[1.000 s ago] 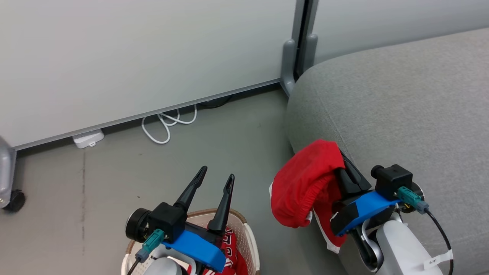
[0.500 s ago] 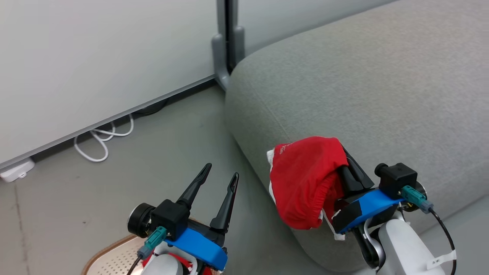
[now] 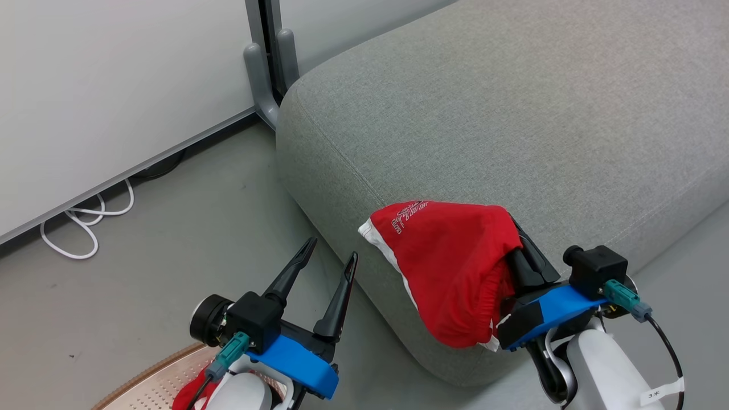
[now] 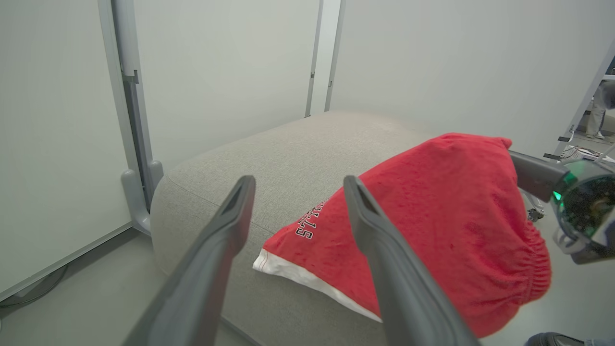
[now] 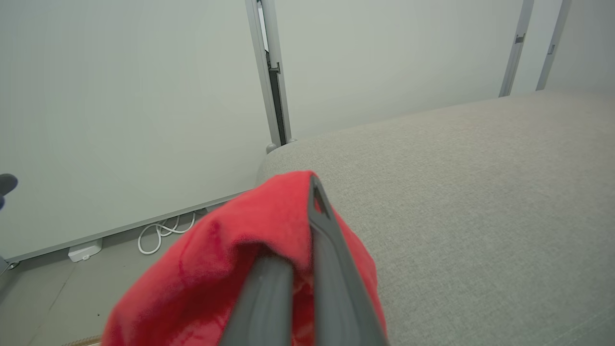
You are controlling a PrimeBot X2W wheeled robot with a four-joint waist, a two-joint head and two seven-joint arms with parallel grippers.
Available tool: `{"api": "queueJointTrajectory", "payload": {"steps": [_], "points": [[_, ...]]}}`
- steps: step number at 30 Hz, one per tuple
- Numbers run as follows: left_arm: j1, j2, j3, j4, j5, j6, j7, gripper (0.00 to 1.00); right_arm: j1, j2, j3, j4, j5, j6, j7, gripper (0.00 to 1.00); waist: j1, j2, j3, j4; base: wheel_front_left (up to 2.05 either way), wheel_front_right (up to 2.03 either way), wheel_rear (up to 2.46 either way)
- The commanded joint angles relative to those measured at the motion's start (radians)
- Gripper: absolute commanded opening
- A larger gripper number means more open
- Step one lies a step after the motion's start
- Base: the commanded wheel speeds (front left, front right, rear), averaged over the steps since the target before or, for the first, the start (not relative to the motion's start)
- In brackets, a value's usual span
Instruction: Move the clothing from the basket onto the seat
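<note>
The red shorts (image 3: 450, 267) hang over the edge of the seat (image 3: 512, 114), pinched tight in the right gripper (image 5: 307, 202), not let go yet. More red cloth (image 3: 191, 392) waits in the basket (image 3: 136, 380). The left gripper (image 3: 331, 249) is wide open, holding nothing. A second ago the shorts hung beside the seat, over the floor.

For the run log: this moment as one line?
right gripper: shut on red garment | garment: held over edge of seat | left gripper: open, empty | basket: more red cloth inside
</note>
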Motion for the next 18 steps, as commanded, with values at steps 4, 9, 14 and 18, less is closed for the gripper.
{"api": "queueJointTrajectory", "payload": {"steps": [4,9,14,18], "points": [[-0.025,0.012,-0.008,0.003,-0.007,-0.001,-0.004,1.00,0.013,-0.001,-0.009,-0.013,0.006,0.001,-0.005,0.00,0.0000,-0.0001,0.008,-0.002,0.00,0.00,0.00],[-0.026,0.020,-0.009,-0.001,-0.004,-0.001,-0.004,1.00,-0.007,-0.001,-0.007,-0.007,0.009,0.001,-0.005,0.00,0.0000,-0.0001,0.017,-0.003,0.00,0.00,0.00],[-0.021,0.031,0.010,-0.027,0.012,-0.001,-0.004,1.00,-0.084,-0.001,-0.025,0.007,0.031,0.001,-0.005,0.00,0.0000,-0.0001,0.049,-0.003,0.00,0.00,0.00],[-0.033,0.053,0.016,-0.061,0.031,-0.001,-0.004,1.00,-0.198,0.000,-0.071,0.046,0.039,0.001,0.000,0.00,0.0000,-0.0001,0.105,0.002,0.00,0.00,0.00]]}}
